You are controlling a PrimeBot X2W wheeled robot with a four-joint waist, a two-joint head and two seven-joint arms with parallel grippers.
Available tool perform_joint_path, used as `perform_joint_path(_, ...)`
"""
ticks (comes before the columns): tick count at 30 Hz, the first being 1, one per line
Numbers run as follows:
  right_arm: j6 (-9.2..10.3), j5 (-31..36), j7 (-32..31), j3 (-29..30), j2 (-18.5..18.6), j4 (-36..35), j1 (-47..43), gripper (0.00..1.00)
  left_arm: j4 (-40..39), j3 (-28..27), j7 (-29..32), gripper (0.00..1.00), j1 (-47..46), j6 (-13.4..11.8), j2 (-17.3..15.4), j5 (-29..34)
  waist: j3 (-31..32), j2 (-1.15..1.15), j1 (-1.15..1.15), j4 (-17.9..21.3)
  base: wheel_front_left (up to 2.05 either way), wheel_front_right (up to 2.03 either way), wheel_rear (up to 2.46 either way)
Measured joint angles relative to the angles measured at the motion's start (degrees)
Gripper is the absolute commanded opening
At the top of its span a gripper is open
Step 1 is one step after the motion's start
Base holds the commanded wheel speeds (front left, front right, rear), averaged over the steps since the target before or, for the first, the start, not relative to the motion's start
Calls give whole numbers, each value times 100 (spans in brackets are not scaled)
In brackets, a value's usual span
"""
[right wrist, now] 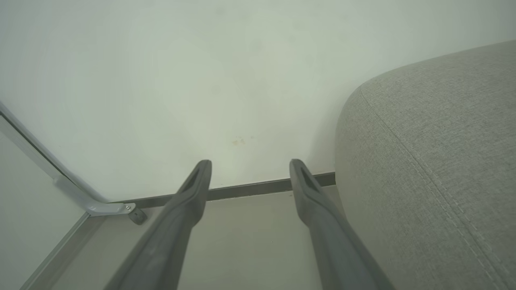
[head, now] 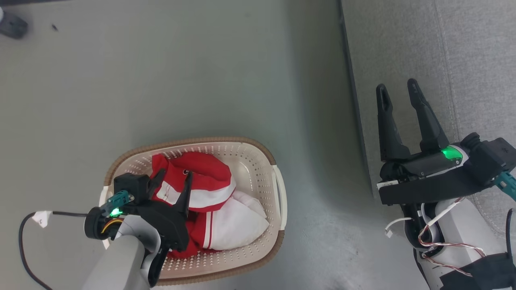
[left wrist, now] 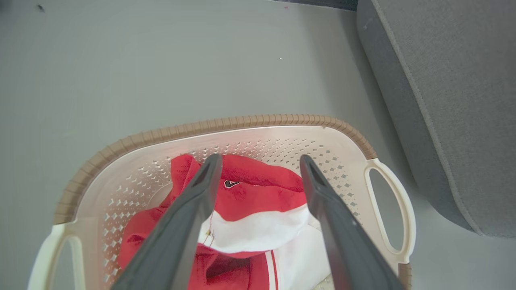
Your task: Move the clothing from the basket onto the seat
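Note:
The clothing point(head: 211, 193), red jerseys with white panels, lies bunched in the cream basket point(head: 258, 161) with the brown rim, on the floor at the lower left. My left gripper point(head: 175, 177) hangs open over the pile's left part, nothing between its fingers. In the left wrist view the open left gripper point(left wrist: 260, 158) points down at the clothing point(left wrist: 258, 201) inside the basket point(left wrist: 242, 121). The grey seat point(head: 443, 60) fills the right side. My right gripper point(head: 398, 86) stands open above the seat's left edge, empty. In the right wrist view the right gripper point(right wrist: 250, 162) is beside the seat point(right wrist: 435, 161).
Bare grey floor point(head: 181, 80) lies between basket and seat. A black cable point(head: 22, 245) trails at the lower left and a dark object point(head: 12, 24) sits at the top left corner. A pale wall point(right wrist: 201, 80) with a dark baseboard point(right wrist: 250, 188) stands beyond the seat.

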State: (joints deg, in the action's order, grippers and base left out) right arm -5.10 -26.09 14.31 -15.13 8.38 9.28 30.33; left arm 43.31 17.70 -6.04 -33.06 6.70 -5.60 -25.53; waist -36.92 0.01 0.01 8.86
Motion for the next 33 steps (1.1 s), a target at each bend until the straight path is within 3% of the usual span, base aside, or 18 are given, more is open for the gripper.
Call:
perform_joint_path(9,-45,62,24,-65,-127,-79,250,100,515,137,169,100,-290,36,-25,49,-419,0,0,114,0,0,0)
perform_joint_path(25,-99,142,40,-289,-296,-147,571,100,1396,421,653,100,-1125,37,-356,305,-1144,-1,-1,448,0,0,0)
perform_joint_path(33,-131,142,41,-348,-350,-147,612,100,1669,646,892,100,-1623,37,-327,549,-1469,-1,0,652,0,0,0)
